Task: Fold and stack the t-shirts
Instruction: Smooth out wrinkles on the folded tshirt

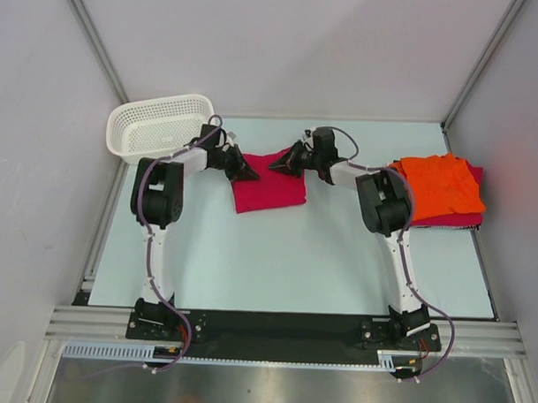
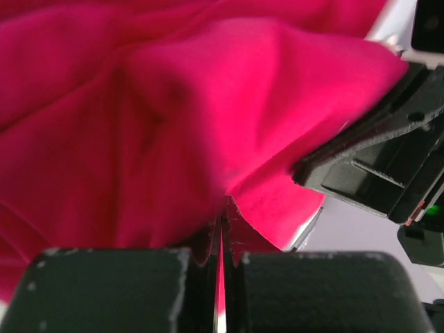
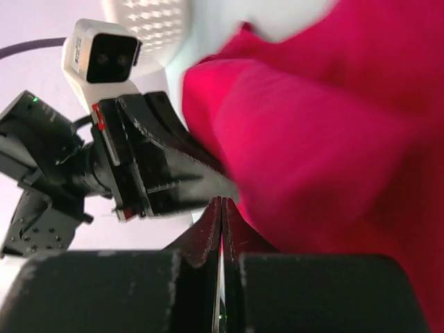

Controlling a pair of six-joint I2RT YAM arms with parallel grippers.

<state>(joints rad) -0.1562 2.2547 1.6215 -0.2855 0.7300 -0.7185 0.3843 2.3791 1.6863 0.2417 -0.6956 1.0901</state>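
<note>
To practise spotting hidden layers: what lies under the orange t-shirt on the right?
A crimson t-shirt: only its edges show at the near and right sides of the orange t-shirt. Its middle is covered, as is anything below.

The orange shirt (image 1: 442, 185), right, hides all but the edges of the crimson shirt beneath (image 1: 449, 222). From my wrists, the middle crimson shirt (image 2: 173, 139) overruns the frame; the basket (image 3: 149, 17) blurs, cropped.

Bright, even light from above fills the top view; shadows on the pale surface (image 1: 294, 255) are faint and soft. Both wrist views blur up close: the red shirt (image 2: 173, 125) glows oversaturated, but the right hand (image 3: 220, 205) is fairly sharp.
</note>
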